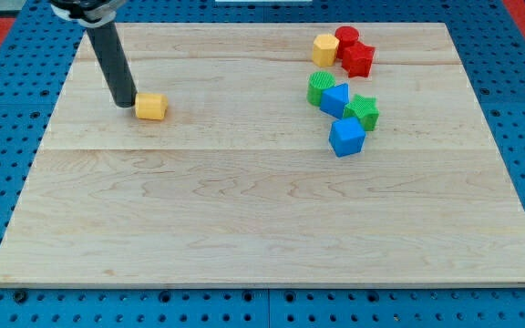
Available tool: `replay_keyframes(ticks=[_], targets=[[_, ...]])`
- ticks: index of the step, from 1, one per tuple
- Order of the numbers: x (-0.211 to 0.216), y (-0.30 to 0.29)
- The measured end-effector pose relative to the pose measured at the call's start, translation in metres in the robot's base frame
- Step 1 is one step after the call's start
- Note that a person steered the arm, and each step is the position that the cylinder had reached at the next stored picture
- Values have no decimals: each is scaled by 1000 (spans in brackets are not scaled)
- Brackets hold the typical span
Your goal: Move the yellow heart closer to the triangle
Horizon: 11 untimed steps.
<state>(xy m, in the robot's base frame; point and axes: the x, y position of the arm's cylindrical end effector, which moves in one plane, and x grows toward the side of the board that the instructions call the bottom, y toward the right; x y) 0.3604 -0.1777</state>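
The bare near edge of the wooden board (262, 273) lies closest to the camera, with nothing on it. Up toward the view's top left, my tip (123, 103) rests on the board; it is a plain rod, so it has no opening to speak of and holds nothing. Just to the view's right of my tip, touching or very nearly so, sits the yellow heart (151, 107).

Well apart from my tip, far toward the view's right, the other blocks cluster: a yellow block (325, 49), a red cylinder (346, 38) and a red star (358, 59) at the top, then a green block (320, 88), a blue block (335, 99) that I take for the triangle, a green star (364, 111) and a blue cube (346, 137).

To do this well, I judge the push should run straight toward the view's right, with my tip centred behind the heart's left face so it does not spin off. Slow as it nears the cluster, or the green block may be knocked.
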Motion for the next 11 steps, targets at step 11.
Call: replay_keyframes(ticks=[11], targets=[[-34,133]])
